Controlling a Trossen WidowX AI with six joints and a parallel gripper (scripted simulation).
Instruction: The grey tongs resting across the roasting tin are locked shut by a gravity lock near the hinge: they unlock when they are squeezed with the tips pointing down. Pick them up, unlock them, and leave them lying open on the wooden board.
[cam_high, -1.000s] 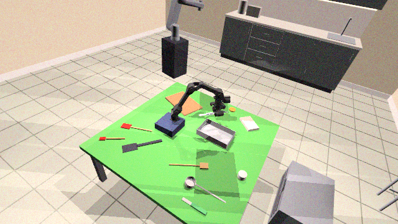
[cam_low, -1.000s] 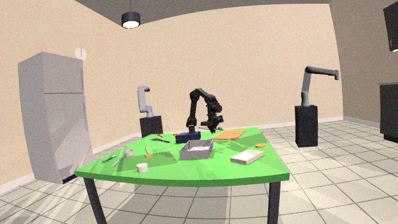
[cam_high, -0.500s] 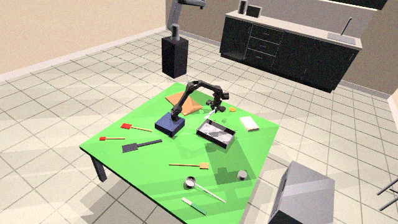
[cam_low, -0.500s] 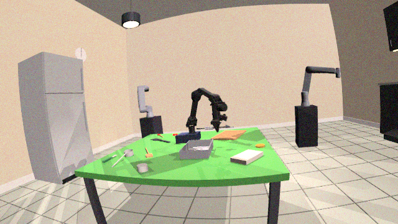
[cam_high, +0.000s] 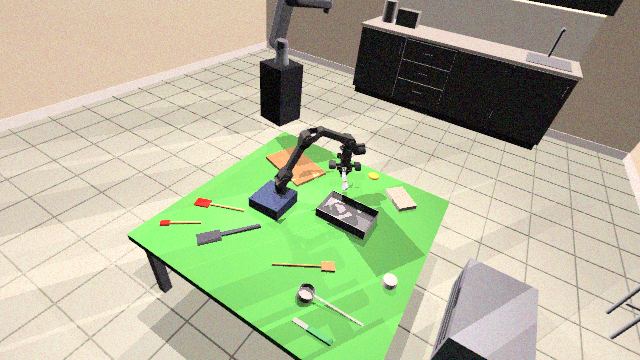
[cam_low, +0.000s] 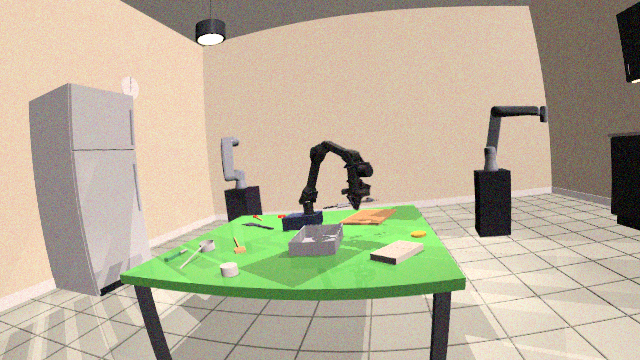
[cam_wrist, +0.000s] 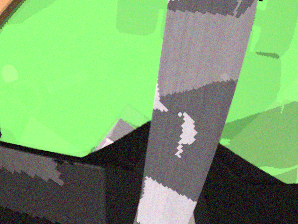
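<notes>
My gripper (cam_high: 344, 169) (cam_low: 355, 206) is shut on the grey tongs (cam_high: 344, 181) (cam_low: 341, 205) (cam_wrist: 202, 55) and holds them in the air above the table, between the roasting tin and the wooden board. In the exterior view the tongs lie close to level, sticking out on both sides of the fingers. In the wrist view a broad grey arm of the tongs runs up the picture; whether the lock is released cannot be told. The roasting tin (cam_high: 339, 224) (cam_low: 312, 249) stands on the table. The wooden board (cam_high: 309, 173) (cam_low: 370, 215) lies behind, beside the arm's base.
A yellow disc (cam_high: 373, 176) (cam_low: 418, 234) and a pale block (cam_high: 400, 198) (cam_low: 397, 251) lie right of the tin. The blue base (cam_high: 272, 200) carries the arm. Red-headed spatulas, a dark spatula (cam_high: 209, 237), a ladle (cam_high: 306, 293) and a white pot (cam_high: 390, 281) are farther off.
</notes>
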